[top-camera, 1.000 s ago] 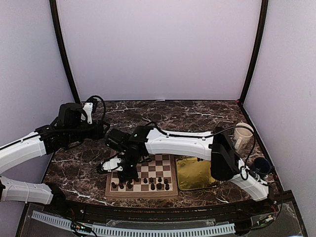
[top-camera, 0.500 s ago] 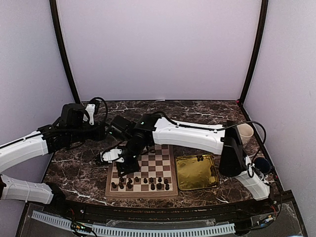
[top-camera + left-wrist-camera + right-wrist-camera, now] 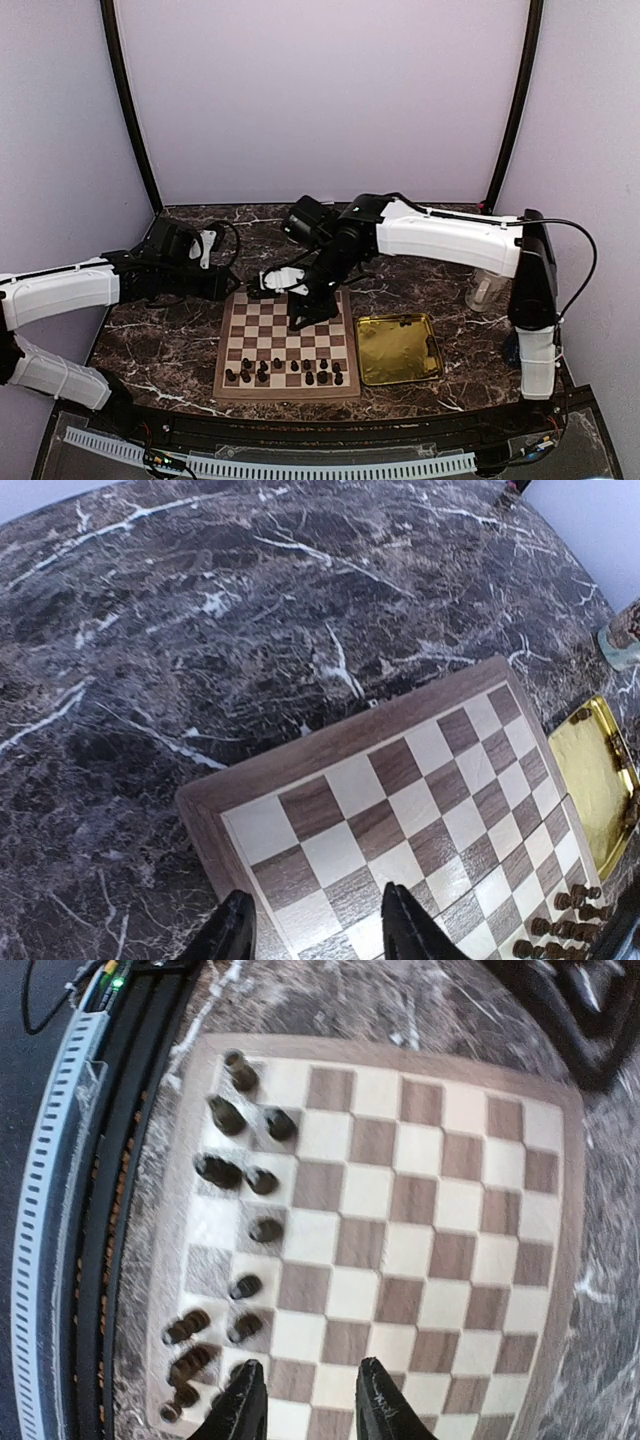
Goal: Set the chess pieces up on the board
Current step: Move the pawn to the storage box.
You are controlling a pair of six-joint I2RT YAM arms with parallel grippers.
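The right gripper [image 3: 300, 318], jaws parted and empty, is hovering over the middle of the board [image 3: 345, 340]. Seen from above, the chess pieces [image 3: 285, 372] are sitting in the near rows, at six o'clock from it. The left gripper [image 3: 318, 935], likewise parted and empty, is hanging farther off

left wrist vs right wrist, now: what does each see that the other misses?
Left wrist only: the gold tray beside the board, seen from an empty corner. Right wrist only: the slotted cable rail, and nearly the whole board top-down. Both: board, pieces bunched along one edge, marble table.
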